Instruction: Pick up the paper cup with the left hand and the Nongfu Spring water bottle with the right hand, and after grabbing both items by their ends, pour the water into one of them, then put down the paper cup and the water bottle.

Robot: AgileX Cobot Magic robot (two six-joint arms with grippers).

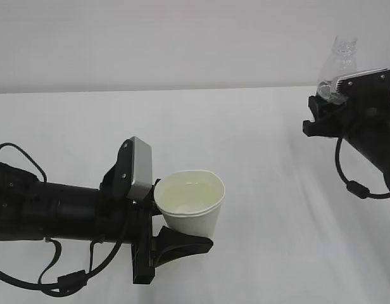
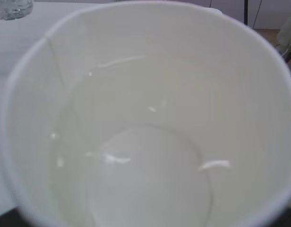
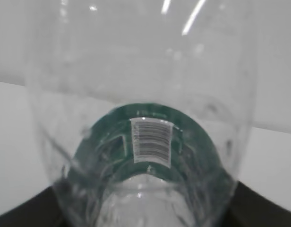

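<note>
The white paper cup (image 1: 194,209) hangs upright above the table, and my left gripper (image 1: 166,209) is shut on its side wall. Its pale inside fills the left wrist view, where clear water (image 2: 145,175) lies in the bottom with glints on its surface. At the upper right my right gripper (image 1: 337,92) is shut on the lower end of the Nongfu Spring water bottle (image 1: 340,57), which stands upright with its open neck up. The right wrist view looks along the clear bottle (image 3: 136,71) at its green label (image 3: 150,142) with a barcode. I cannot tell if water is left in the bottle.
A white table (image 1: 264,158) runs beneath both arms, with a pale wall behind it. Black cables (image 1: 353,187) loop under the left arm (image 1: 56,282) and the right arm. The bottle's base shows in the top left corner of the left wrist view.
</note>
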